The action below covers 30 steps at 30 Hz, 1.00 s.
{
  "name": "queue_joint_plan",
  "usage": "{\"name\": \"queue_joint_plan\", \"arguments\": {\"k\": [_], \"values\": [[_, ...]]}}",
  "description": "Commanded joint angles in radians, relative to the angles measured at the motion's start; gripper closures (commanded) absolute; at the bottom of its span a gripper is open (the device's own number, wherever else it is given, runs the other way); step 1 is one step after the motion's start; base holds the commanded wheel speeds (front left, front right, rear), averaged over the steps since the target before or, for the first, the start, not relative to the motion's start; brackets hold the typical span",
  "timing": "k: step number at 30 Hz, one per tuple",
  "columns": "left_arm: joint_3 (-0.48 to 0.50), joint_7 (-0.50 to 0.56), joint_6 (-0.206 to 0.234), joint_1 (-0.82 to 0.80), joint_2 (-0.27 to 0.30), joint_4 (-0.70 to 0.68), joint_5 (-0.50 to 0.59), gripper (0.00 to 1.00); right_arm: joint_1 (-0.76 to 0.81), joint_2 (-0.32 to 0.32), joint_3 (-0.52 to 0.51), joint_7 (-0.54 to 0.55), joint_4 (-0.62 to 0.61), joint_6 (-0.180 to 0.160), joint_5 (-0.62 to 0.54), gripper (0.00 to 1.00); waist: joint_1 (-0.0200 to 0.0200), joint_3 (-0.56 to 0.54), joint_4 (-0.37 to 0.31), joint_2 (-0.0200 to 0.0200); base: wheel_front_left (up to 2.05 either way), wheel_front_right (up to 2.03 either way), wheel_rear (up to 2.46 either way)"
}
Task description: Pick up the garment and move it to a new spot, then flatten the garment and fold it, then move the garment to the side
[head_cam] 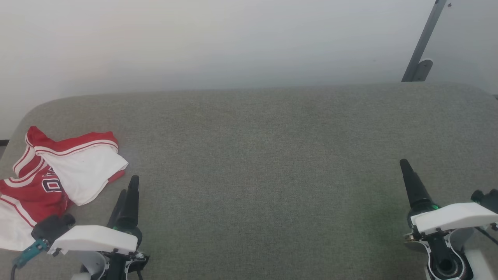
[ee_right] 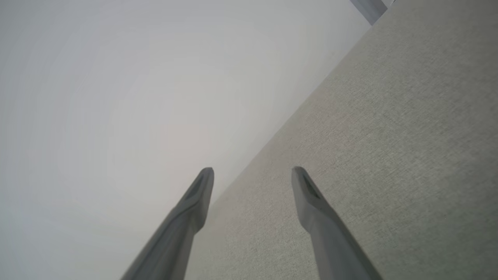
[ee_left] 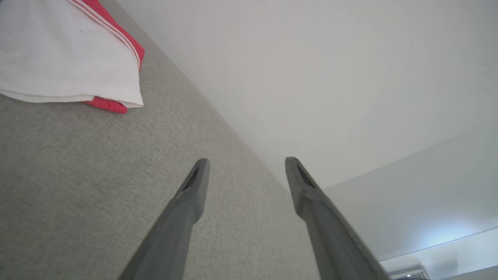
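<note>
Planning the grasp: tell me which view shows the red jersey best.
The head view: the jersey lies crumpled, red body, white fabric and lettering visible. The left wrist view catches a white sleeve with red trim; the right wrist view faces grey upholstery and wall.

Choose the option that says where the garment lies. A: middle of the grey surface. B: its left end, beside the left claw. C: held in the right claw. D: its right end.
B: the garment lies crumpled at the left end of the grey surface, beside the left claw.

Right hand spread, grey fabric surface
</note>
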Motion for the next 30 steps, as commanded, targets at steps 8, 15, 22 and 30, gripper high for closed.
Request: {"name": "queue_joint_plan", "arguments": {"k": [8,15,22,30], "values": [[-0.028,-0.040,0.028,-0.029,0.028,-0.030,0.204,0.00,-0.048,-0.023,0.002,-0.040,-0.012,0.000,-0.235,0.00,0.0000,0.000,0.000,0.0000,0.00,0.00,0.00],[-0.053,-0.065,0.051,-0.032,0.045,-0.033,0.317,0.00,-0.062,-0.031,0.002,-0.065,-0.006,0.000,-0.391,0.00,0.0000,-0.001,0.000,0.0000,0.00,0.00,0.00],[-0.078,-0.087,0.071,-0.031,0.062,-0.029,0.415,0.00,-0.075,-0.037,0.004,-0.088,0.002,0.000,-0.511,0.00,0.0000,-0.002,0.000,0.0000,0.00,0.00,0.00],[-0.097,-0.108,0.085,-0.032,0.072,-0.026,0.493,0.00,-0.084,-0.044,0.008,-0.109,0.011,0.000,-0.620,0.00,0.0000,-0.002,0.002,0.0000,0.00,0.00,0.00]]}}
